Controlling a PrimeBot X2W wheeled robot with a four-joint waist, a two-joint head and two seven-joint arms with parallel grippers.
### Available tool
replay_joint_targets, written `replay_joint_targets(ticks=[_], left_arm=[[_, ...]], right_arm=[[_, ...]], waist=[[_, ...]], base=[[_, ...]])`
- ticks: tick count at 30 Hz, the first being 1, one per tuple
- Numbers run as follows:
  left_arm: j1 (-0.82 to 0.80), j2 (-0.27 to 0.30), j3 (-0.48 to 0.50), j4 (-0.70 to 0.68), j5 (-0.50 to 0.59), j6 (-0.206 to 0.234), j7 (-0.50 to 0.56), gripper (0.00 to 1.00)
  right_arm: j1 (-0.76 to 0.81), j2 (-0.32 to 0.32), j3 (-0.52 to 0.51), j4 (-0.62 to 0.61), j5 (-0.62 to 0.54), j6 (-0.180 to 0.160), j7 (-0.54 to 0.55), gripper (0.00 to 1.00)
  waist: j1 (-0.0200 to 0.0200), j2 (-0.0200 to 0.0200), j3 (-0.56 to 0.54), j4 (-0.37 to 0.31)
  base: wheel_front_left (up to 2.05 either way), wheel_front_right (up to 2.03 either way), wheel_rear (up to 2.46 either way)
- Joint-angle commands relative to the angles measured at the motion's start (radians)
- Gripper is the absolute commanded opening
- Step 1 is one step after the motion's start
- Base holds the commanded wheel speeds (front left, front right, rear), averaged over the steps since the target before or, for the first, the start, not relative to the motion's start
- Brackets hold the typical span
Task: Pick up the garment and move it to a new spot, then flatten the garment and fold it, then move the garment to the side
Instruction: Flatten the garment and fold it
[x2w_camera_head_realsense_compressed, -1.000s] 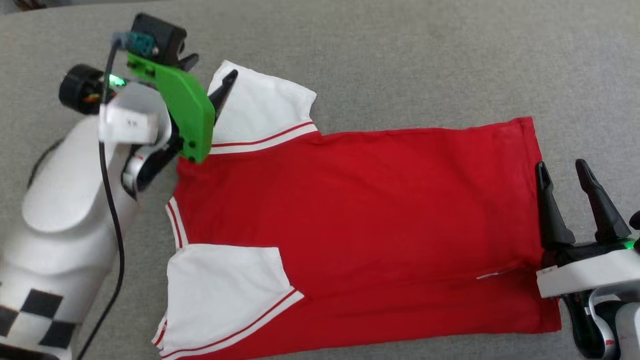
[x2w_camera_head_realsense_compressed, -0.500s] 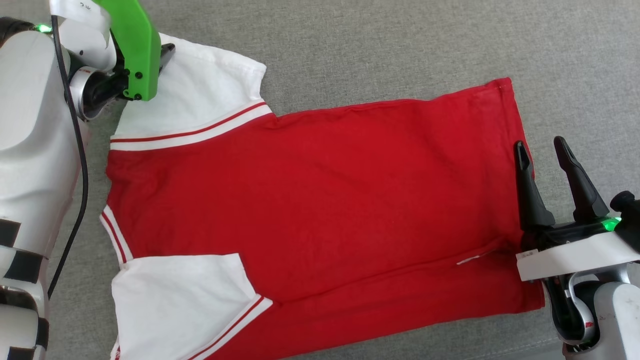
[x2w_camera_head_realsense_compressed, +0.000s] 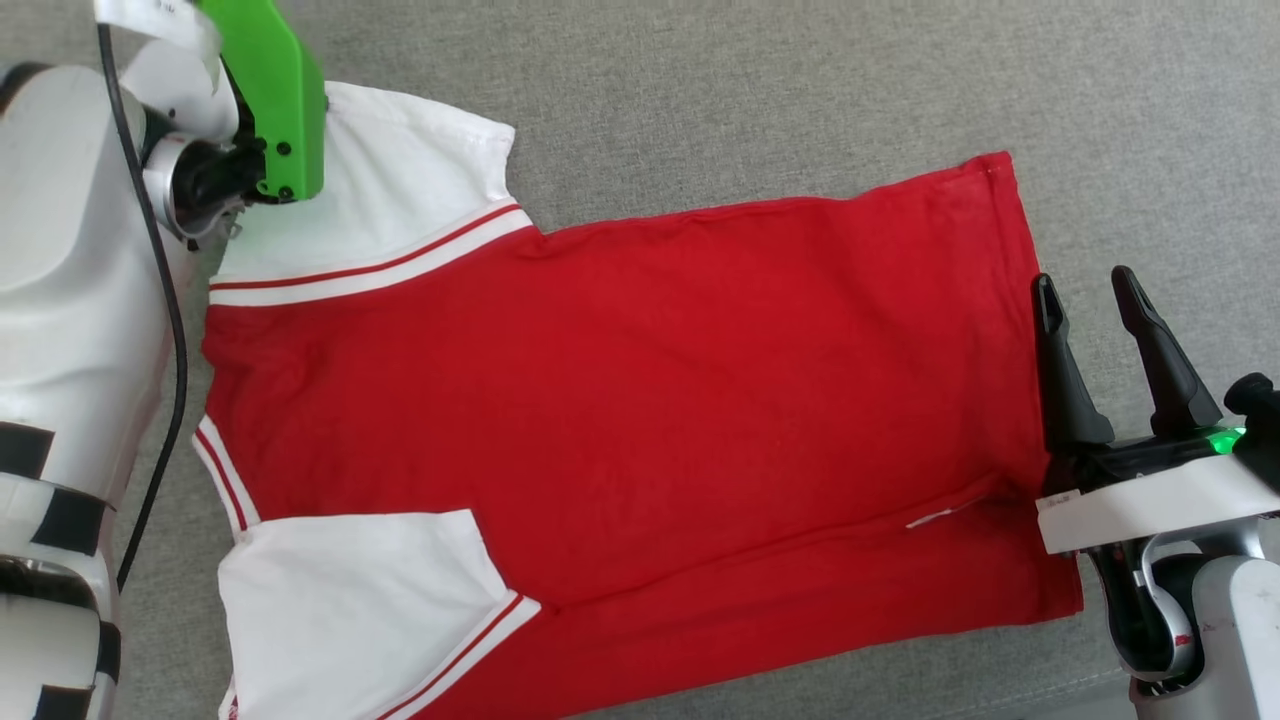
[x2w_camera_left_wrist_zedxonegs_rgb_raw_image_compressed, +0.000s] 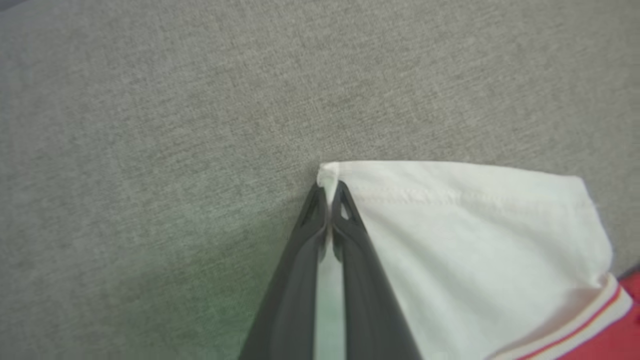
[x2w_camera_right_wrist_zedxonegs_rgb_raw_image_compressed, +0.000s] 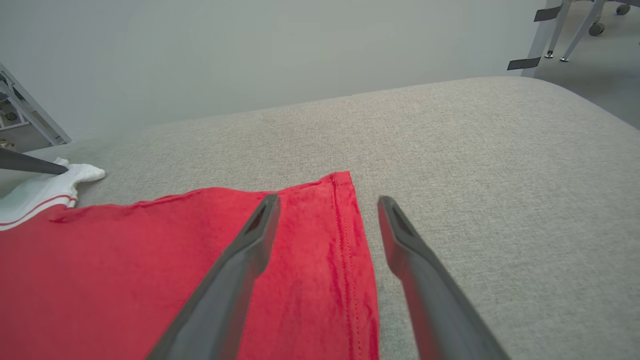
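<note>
1 shirt (x2w_camera_head_realsense_compressed: 640, 400) lies spread on a grey fabric surface (x2w_camera_head_realsense_compressed: 800, 80), 2 white sleeves twd robot's left: far sleeve (x2w_camera_head_realsense_compressed: 400, 180), near sleeve (x2w_camera_head_realsense_compressed: 350, 590). 2 end effectors. Left end effector (x2w_camera_left_wrist_zedxonegs_rgb_raw_image_compressed: 327, 192) pinched shut on far sleeve's corner. Right end effector (x2w_camera_head_realsense_compressed: 1083, 282) wide open, nothing held, 2 fingers (x2w_camera_right_wrist_zedxonegs_rgb_raw_image_compressed: 240, 260) astride the hem (x2w_camera_right_wrist_zedxonegs_rgb_raw_image_compressed: 350, 240): 1 over red cloth, 1 over bare surface.

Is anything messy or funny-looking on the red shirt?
Yes, a little. The garment lies slanted on the grey surface, its near white sleeve looks folded in over the red, and a crease with a small white tag runs near the hem.
</note>
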Motion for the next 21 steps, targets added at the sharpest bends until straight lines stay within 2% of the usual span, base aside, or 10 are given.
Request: replay_joint_targets(ticks=[1,6,10,18,21], left_arm=[[0.054,-0.006,0.0,0.02,-0.011,0.0,-0.014,0.0],[0.09,-0.021,0.025,-0.011,-0.047,-0.002,-0.114,0.0],[0.117,-0.014,0.013,-0.064,-0.049,-0.002,-0.168,0.0],[0.231,0.032,0.008,-0.282,-0.077,-0.003,-0.244,0.0],[0.284,0.058,0.011,-0.4,-0.075,0.015,-0.255,0.0]], right_arm=[[-0.01,-0.006,-0.003,0.004,0.0,-0.001,0.005,1.0],[0.001,-0.029,-0.012,0.006,-0.012,-0.001,0.037,1.0],[0.002,-0.064,-0.034,0.001,-0.032,-0.001,0.109,1.0],[-0.071,-0.139,-0.077,0.024,-0.051,-0.001,0.427,1.0],[-0.118,-0.171,-0.075,0.034,-0.041,-0.001,0.563,1.0]], waist=[[-0.0001,-0.0001,-0.035,0.014],[-0.0001,-0.0001,-0.108,0.039],[-0.0001,-0.0001,-0.154,0.073],[-0.0001,-0.0001,-0.194,0.136],[-0.0001,-0.0001,-0.181,0.161]], base=[[0.0,0.0,0.0],[0.0,0.0,0.0],[0.0,0.0,0.0],[0.0,0.0,0.0],[0.0,0.0,0.0]])
